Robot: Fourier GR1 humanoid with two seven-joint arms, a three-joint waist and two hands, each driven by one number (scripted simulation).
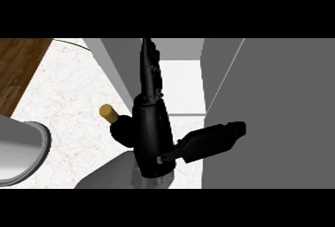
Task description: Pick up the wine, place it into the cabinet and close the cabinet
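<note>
- Reaching my left hand (152, 133) up toward the open cabinet (180, 86), with its fingers stretching straight ahead and its thumb sticking out to the right.
- I am holding nothing that I can see; the fingers are looking straight, not curled round anything.
- The wine (118, 122) is lying just left of my palm, its gold cap pointing up-left over the marble counter (65, 97); its dark body is partly hiding behind my hand, so I cannot tell whether they are touching.
- My other hand is not showing.
- Judging progress: the bottle is sitting outside the cabinet, so picking it up, placing it inside and closing the grey door (274, 111) are all remaining.
</note>
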